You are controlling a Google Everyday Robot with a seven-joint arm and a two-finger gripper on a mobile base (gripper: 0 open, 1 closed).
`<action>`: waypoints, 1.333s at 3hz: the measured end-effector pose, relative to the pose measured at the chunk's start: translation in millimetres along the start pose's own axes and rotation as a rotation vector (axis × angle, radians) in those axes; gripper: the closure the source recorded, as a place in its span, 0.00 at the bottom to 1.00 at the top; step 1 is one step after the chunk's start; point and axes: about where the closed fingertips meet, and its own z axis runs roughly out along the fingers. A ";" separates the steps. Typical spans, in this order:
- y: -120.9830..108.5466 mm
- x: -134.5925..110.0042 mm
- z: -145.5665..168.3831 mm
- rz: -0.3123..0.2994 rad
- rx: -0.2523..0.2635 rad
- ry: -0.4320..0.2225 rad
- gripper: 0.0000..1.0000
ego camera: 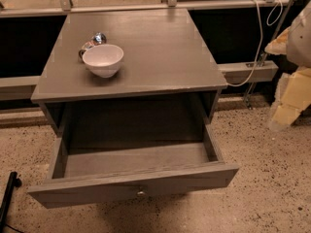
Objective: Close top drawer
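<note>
The top drawer [133,182] of a grey wood-grain cabinet is pulled far out toward me. Its deep box is empty, and its wide flat front has a small round metal knob [141,193] at the centre. My gripper [283,116] hangs at the right edge of the camera view as a pale blurred shape. It is to the right of the cabinet, above the floor, well apart from the drawer and touching nothing.
A white bowl [102,59] stands on the cabinet top [160,52], with a shiny metal object [95,39] just behind it. A white cable [256,42] hangs at the back right. A black object [7,198] lies on the speckled floor at the lower left.
</note>
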 end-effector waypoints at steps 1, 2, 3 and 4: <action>0.0 0.0 0.0 0.000 0.000 0.000 0.00; 1.1 -0.2 3.4 -0.001 -0.002 -0.007 0.00; 36.6 -17.2 26.9 -0.067 -0.009 -0.122 0.00; 92.4 -29.5 91.8 -0.109 -0.045 -0.319 0.27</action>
